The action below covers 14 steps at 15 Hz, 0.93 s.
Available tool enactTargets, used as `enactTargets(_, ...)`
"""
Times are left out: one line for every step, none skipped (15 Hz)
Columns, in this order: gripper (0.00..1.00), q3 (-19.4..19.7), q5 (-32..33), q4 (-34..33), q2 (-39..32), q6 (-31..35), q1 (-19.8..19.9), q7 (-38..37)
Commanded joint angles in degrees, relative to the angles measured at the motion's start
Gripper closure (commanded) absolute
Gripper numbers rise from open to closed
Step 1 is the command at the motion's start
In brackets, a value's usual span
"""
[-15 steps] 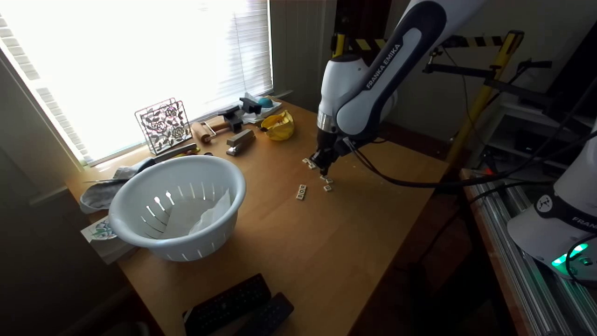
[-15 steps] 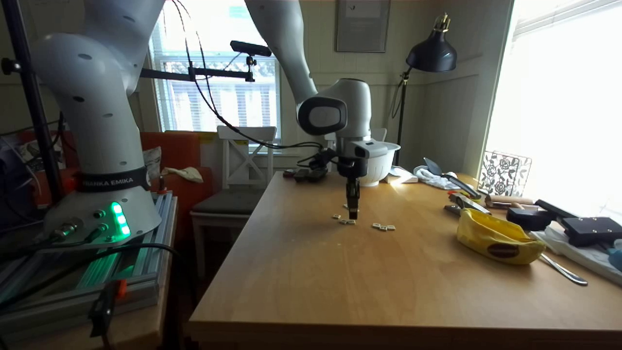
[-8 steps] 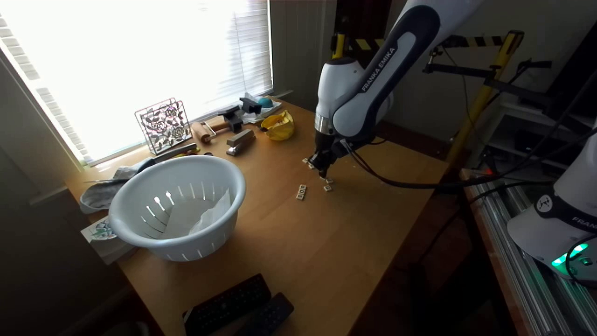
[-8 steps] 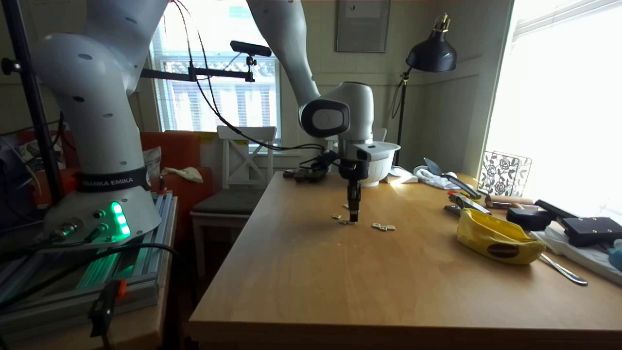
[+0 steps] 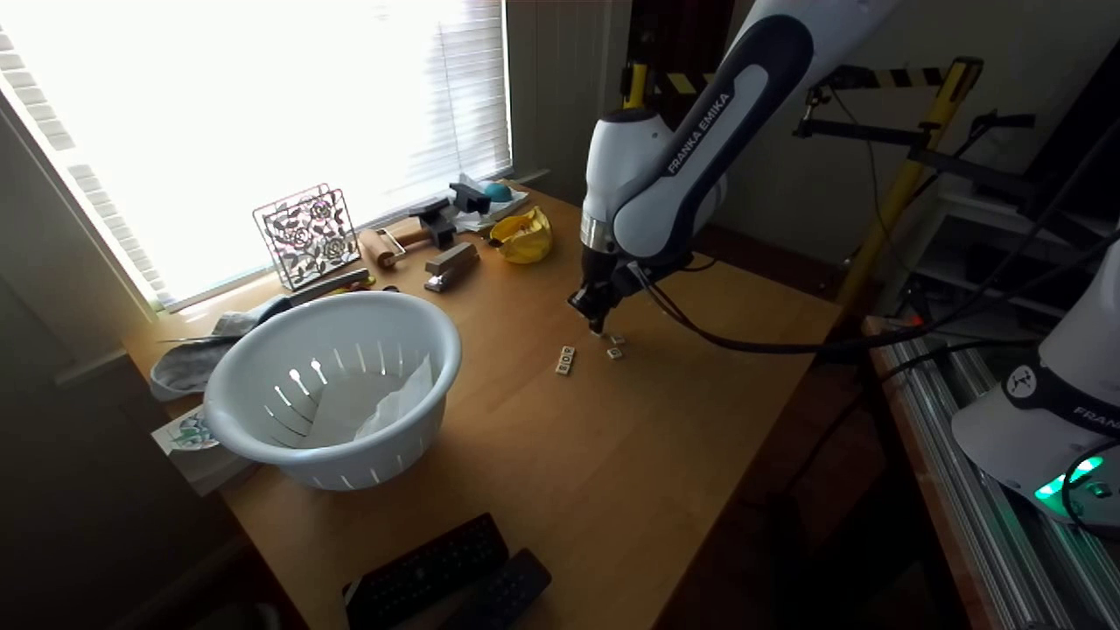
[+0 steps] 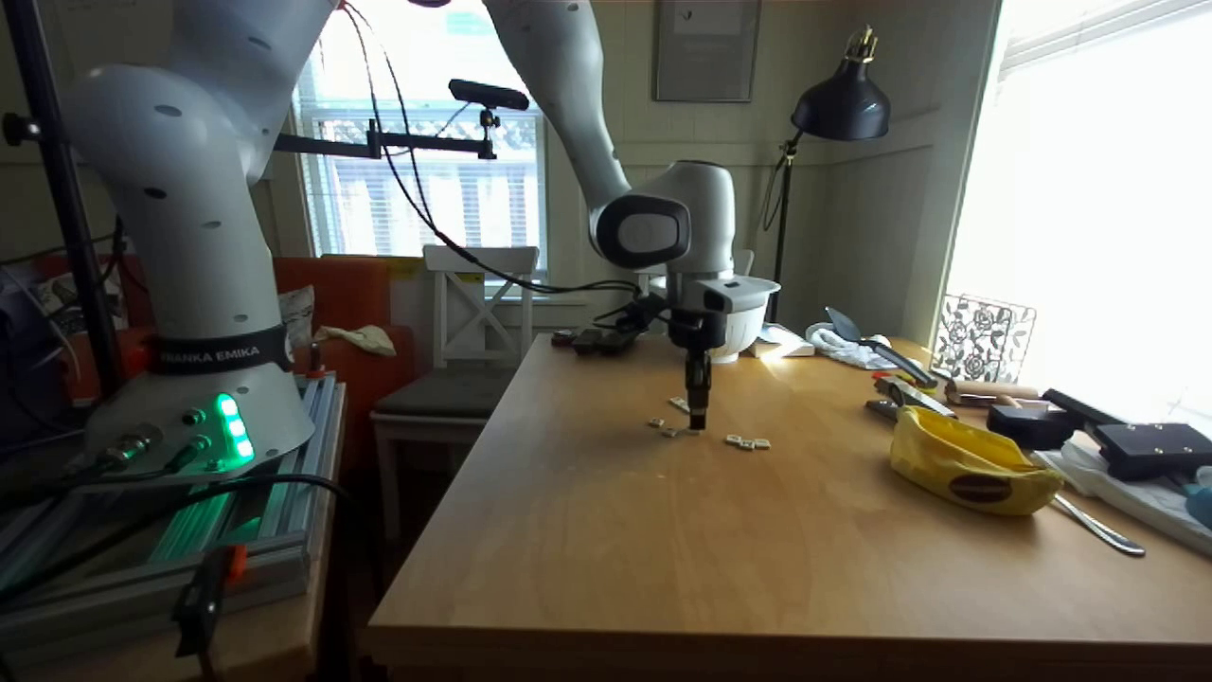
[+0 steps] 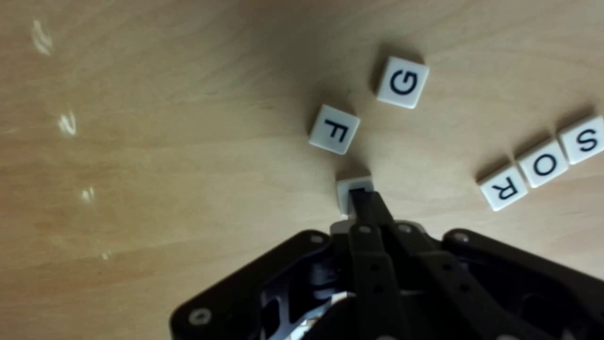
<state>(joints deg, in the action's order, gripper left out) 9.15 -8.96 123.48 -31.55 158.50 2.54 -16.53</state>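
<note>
In the wrist view my gripper (image 7: 369, 194) is shut, its fingers pressed together with nothing between them. The fingertips overlap a white letter tile (image 7: 344, 190) on the table; most of its letter is hidden. They appear to touch its top. An F tile (image 7: 334, 130) lies just beyond it, and a G tile (image 7: 403, 82) further up. To the right an R tile (image 7: 503, 188), an O tile (image 7: 545, 164) and an S tile (image 7: 584, 140) form a slanted row. In an exterior view another tile group (image 6: 747, 443) lies beside the gripper (image 6: 697, 426).
A white colander (image 5: 332, 437) stands on the table (image 5: 604, 455), with dark remotes (image 5: 429, 573) near it. Toward the window are a stapler (image 5: 451, 265), a yellow banana-like pouch (image 6: 975, 464) and a patterned metal rack (image 5: 308, 236).
The arm came down a little, then moved toward the window side. The tile under the fingertips has slid the same way, opening a gap from the F tile. The gripper has stayed shut.
</note>
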Motion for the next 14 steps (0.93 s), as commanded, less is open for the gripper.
enactTargets(1.0,-0.2,1.3,-2.6,-2.6,-0.3,-0.5,0.5)
enactTargets(1.0,-0.5,1.2,-2.9,-2.8,-0.2,-0.4,1.0)
enactTargets(1.0,-0.7,1.3,-3.1,-3.0,0.0,-0.3,1.5)
enactTargets(1.0,-0.9,1.3,-3.4,-3.2,0.1,-0.2,2.2)
enactTargets(1.0,-1.1,1.4,-3.5,-3.3,0.2,-0.2,2.8)
enactTargets(1.0,-1.3,1.4,-3.6,-3.4,0.3,0.0,3.4)
enactTargets(1.0,-1.5,1.5,-3.8,-3.5,0.3,0.0,4.0)
enactTargets(1.0,-1.8,1.4,-3.9,-3.5,0.3,0.2,4.8)
enactTargets(1.0,-1.9,1.6,-3.9,-3.6,0.5,0.2,5.4)
enactTargets(1.0,-2.2,1.7,-3.9,-3.7,0.7,0.3,6.3)
enactTargets(1.0,-2.3,1.8,-3.9,-3.7,0.9,0.4,7.1)
enactTargets(1.0,-2.5,1.9,-3.9,-3.7,1.1,0.5,7.9)
enactTargets(1.0,-2.7,2.0,-4.0,-3.7,1.3,0.5,8.6)
enactTargets(1.0,-2.9,2.0,-4.0,-3.8,1.5,0.7,9.3)
